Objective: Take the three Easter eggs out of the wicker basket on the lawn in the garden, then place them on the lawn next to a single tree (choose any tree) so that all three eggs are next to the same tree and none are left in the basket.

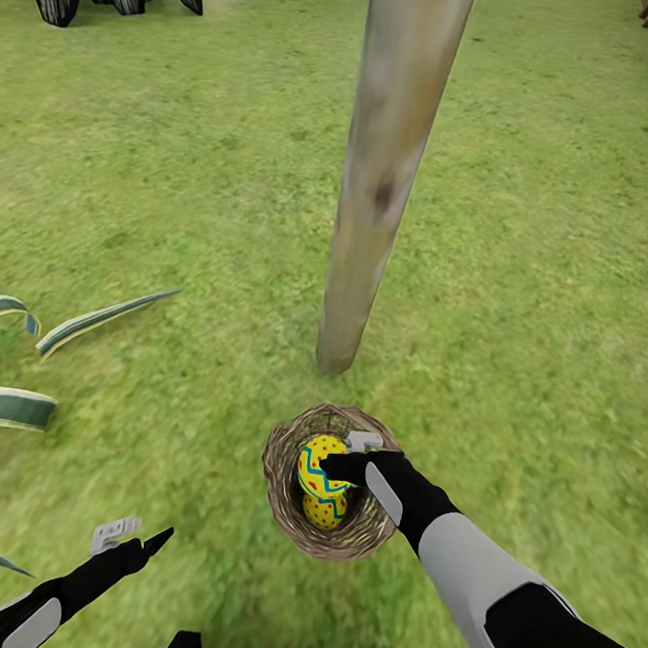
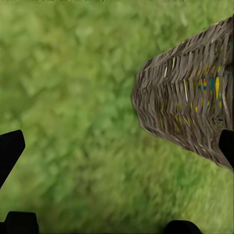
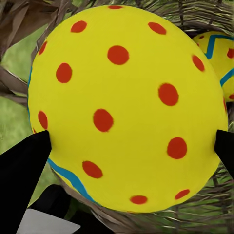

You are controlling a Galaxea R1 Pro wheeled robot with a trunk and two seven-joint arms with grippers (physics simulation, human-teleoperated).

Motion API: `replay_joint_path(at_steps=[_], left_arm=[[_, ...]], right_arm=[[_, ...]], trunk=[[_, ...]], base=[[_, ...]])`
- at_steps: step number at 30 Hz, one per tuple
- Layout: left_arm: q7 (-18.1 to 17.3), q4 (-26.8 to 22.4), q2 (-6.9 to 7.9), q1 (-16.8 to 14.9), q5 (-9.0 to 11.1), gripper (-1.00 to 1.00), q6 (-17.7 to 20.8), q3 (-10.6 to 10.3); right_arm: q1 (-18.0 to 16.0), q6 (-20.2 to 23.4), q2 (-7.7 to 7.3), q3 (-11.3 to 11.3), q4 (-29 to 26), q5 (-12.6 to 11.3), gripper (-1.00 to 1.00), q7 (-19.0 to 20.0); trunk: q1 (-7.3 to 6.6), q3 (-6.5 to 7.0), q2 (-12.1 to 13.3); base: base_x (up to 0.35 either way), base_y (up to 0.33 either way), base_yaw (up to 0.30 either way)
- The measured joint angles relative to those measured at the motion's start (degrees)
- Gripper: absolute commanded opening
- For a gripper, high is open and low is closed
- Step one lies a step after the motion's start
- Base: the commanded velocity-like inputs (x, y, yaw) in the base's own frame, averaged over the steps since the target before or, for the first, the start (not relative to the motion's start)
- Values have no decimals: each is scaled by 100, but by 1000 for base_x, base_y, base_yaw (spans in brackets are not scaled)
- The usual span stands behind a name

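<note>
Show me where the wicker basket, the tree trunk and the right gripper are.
wicker basket [image 1: 281, 480]: head view, left rim.
tree trunk [image 1: 382, 170]: head view, mid-trunk.
right gripper [image 1: 333, 464]: head view, fingertips at the egg.

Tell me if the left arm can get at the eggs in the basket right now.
Probably not easily. The right gripper already sits in the basket, its fingers either side of the top egg, covering the opening. The left gripper hangs over grass beside the basket.
</note>
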Motion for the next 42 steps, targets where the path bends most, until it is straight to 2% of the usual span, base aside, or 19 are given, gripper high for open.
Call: replay_joint_path(at_steps=[6,9,13,15,16,18,21,23,25,27,28,29,30,32,33,35,36,39,42], left_arm=[[0,-2,0,0,0,100,0,0],[0,-4,1,2,0,100,1,1],[0,2,0,0,0,100,0,0],[0,0,0,0,0,100,0,0],[0,1,0,0,0,100,0,0],[0,2,0,0,0,100,0,0],[0,4,0,0,0,100,0,0],[0,2,0,0,0,100,0,-7],[0,2,0,1,0,100,0,-8],[0,4,-15,1,0,100,1,-8],[0,4,-26,2,0,100,1,-8],[0,4,-42,1,0,100,-1,-9],[2,2,-67,1,-5,100,-5,-9],[0,4,-83,2,-7,100,-7,-8],[2,6,-85,2,-8,100,-7,-9],[20,19,-166,2,-16,100,-8,-17],[24,21,-203,2,-21,100,-7,-20],[29,22,-306,2,-93,100,-7,-26],[26,24,-323,0,-157,100,-8,-26]], right_arm=[[-1,5,-22,0,-4,0,-100,24],[-4,63,-760,-6,-148,16,-100,56],[-2,250,-1061,-11,-275,-13,-100,69],[0,266,-1105,-7,-392,-21,-100,159],[-1,292,-1110,-6,-412,-22,-100,405],[1,593,-1115,-9,-424,-20,-100,1604],[0,713,-1120,-16,-416,7,-100,2791],[-1,705,-1136,-30,-349,14,-100,3848],[1,663,-1299,-37,-152,-123,-100,4609],[2,613,-1664,-34,573,-758,-100,4778],[0,602,-1988,-42,841,-1186,-100,4799],[0,599,-2438,-49,962,-1592,-100,4808],[4,599,-2989,-56,1028,-2005,-100,4811],[6,644,-3616,-70,1075,-2727,-100,4972],[4,662,-3903,-72,1092,-2943,-100,5198],[4,670,-4621,-62,1128,-3068,-100,5408],[5,666,-4886,-62,1154,-3085,-100,5436],[12,541,-5019,-6,2141,-3050,-100,5428],[7,-342,-4994,-47,2419,-3052,-100,5414]], trunk=[[-132,108,241],[-198,162,361],[-286,234,522],[-330,270,602],[-352,288,642],[-396,323,722],[-462,377,843],[-505,413,923],[-549,449,1003],[-593,485,1084],[-615,503,1124],[-637,521,1164],[-659,539,1204],[-704,575,1284],[-726,593,1324],[-770,629,1404],[-792,647,1445],[-857,700,1565],[-923,755,1686]], base=[[0,0,0],[0,0,0],[0,0,0],[0,0,0],[0,0,0],[0,0,0],[0,0,0],[0,0,0],[0,0,0],[0,0,0],[0,0,0],[0,0,0],[0,0,0],[0,0,0],[0,0,0],[0,0,0],[0,0,0],[0,0,0],[0,0,0]])
